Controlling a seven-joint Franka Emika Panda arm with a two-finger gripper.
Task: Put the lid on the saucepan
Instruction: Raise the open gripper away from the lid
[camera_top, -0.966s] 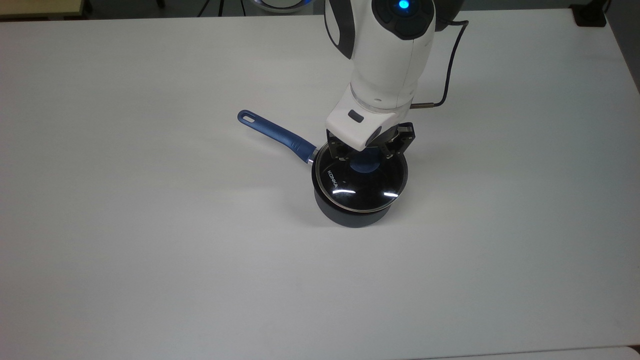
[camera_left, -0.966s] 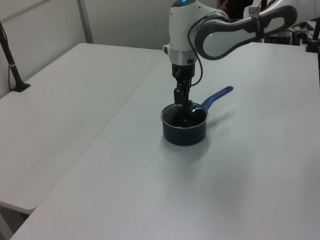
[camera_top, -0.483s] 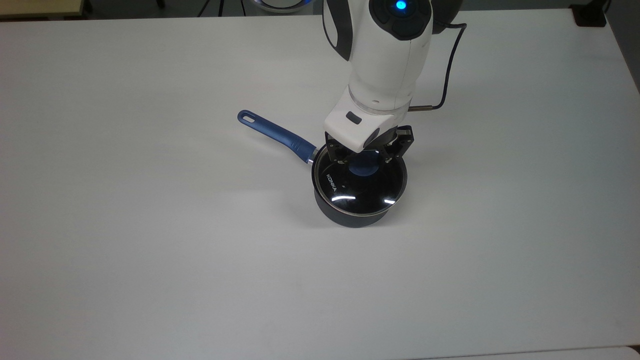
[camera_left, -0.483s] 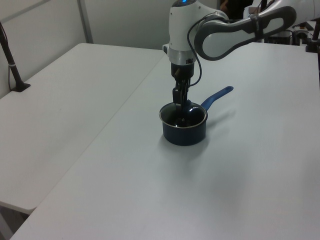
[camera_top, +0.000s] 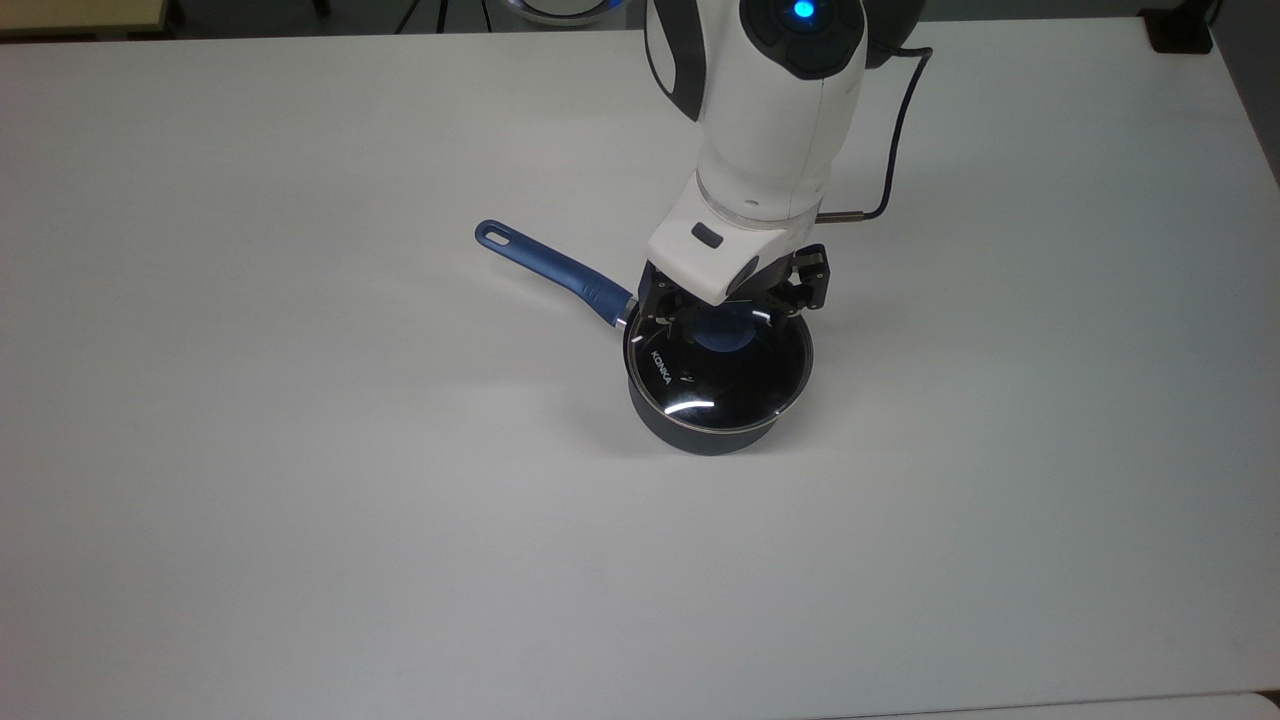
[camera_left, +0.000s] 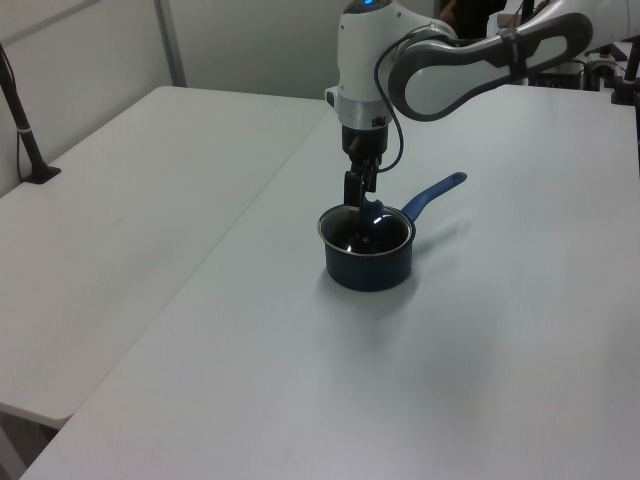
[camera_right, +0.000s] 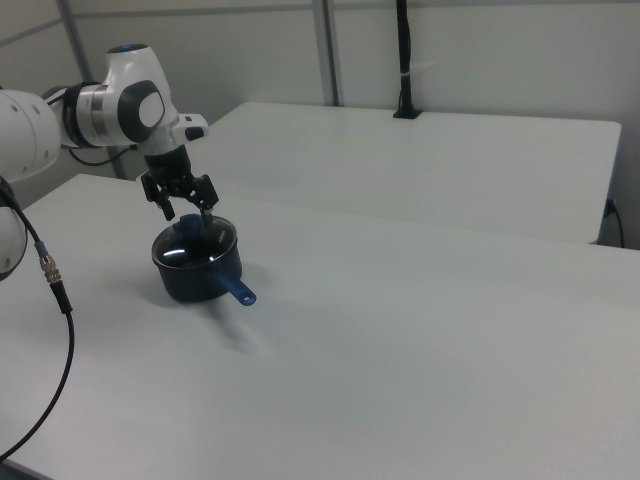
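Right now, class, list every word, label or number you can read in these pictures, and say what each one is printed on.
"KONKA": white letters on the glass lid, near its rim on the top view's left; the lid sits on the saucepan.
Nothing else readable: the arm and table carry no text.

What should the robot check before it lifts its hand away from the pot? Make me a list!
1. Lid sits on the saucepan, rim matching rim in the top view: ok.
2. Lid flat, not tilted, in the left view: ok.
3. End effector open, fingers either side of the blue knob in the right view: ok.
4. Fingers fully clear of the knob: cannot tell.
5. Saucepan handle away from the arm: ok.
6. Table space around the pot free for moving away: ok.
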